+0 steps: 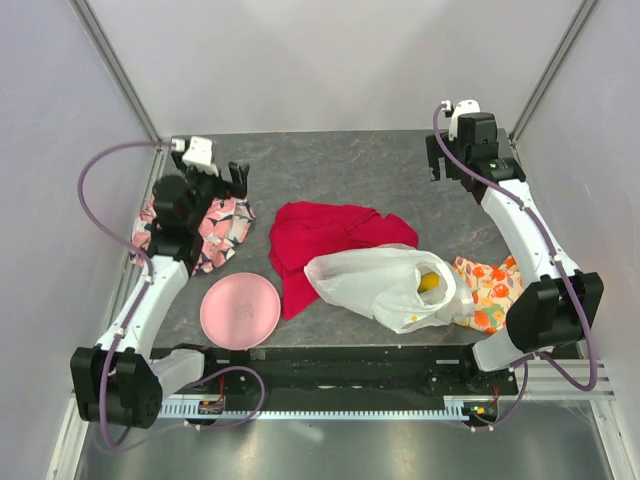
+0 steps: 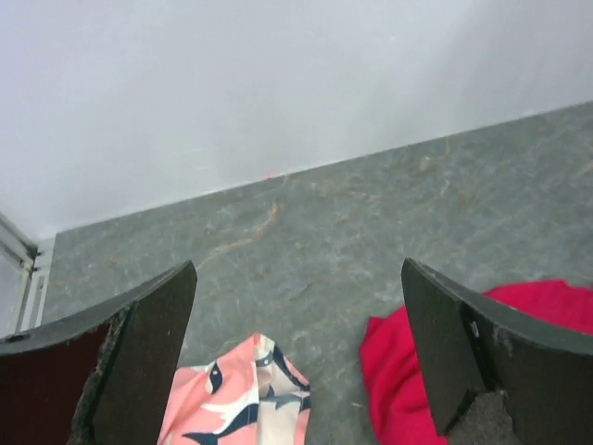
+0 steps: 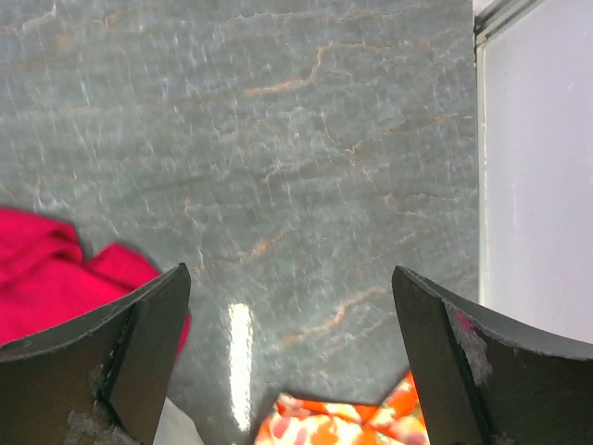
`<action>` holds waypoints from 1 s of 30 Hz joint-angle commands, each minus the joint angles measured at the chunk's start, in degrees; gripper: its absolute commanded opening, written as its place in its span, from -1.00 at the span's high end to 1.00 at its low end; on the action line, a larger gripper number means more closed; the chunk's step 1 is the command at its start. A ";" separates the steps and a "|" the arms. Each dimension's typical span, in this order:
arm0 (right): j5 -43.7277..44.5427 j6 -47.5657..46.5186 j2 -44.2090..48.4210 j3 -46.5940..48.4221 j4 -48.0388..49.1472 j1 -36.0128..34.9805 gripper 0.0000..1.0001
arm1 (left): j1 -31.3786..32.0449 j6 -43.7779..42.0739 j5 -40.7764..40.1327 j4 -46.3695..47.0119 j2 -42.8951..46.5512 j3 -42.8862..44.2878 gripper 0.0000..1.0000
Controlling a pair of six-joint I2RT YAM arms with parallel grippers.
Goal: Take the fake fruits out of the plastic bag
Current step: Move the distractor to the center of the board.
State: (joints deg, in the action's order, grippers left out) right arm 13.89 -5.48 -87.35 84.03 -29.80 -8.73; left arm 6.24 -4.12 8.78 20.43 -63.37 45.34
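Crinkly translucent white plastic bag lies nr table's near-right edge, w/ a yellow fake fruit showing at its mouth. Start stage, nothing out yet: both jaws wide, empty, by far edge. Next prob. needs R arm down to the mouth.

Dark grey stone-look table with thin orange-brown veins, boxed in by plain pale panels: back wall, left wall, right wall. Slim metal posts run along the back corners where the panels meet, and a slotted metal rail lies along the near edge. Light is even and soft, with one small bright glare streak on the tabletop in the right wrist view.
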 commanded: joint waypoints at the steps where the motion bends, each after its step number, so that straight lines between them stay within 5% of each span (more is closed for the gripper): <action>1: -4.97 -6.01 0.16 8.06 -9.96 -0.06 -0.96 | 0.35 -2.82 9.92 -27.03 -3.24 14.22 -0.99; 6: -15.72 -21.13 5.60 12.22 -22.73 0.12 -0.96 | 2.36 -7.46 27.95 -41.50 -3.52 25.76 -0.99; 12: -22.49 -18.09 10.27 0.88 -26.18 0.03 -0.96 | 10.53 -13.28 23.67 -45.56 -3.59 21.99 -0.96; 22: -21.98 -18.26 12.47 -1.50 -27.77 -0.06 -0.96 | 10.99 -13.55 16.46 -47.23 -17.73 23.64 -0.88; 26: -22.15 -16.59 11.07 -0.89 -27.59 0.12 -0.96 | 10.99 -10.21 14.15 -53.28 -29.15 34.17 -0.82; 30: -21.89 -16.50 9.22 0.43 -27.24 -0.06 -0.96 | 11.69 -12.23 19.61 -65.49 -46.69 48.76 -0.45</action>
State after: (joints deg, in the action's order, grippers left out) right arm -7.77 -22.57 -76.86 82.85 -57.52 -8.73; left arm 17.39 -15.90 25.65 -34.48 -98.17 82.08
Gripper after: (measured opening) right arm 0.982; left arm 0.811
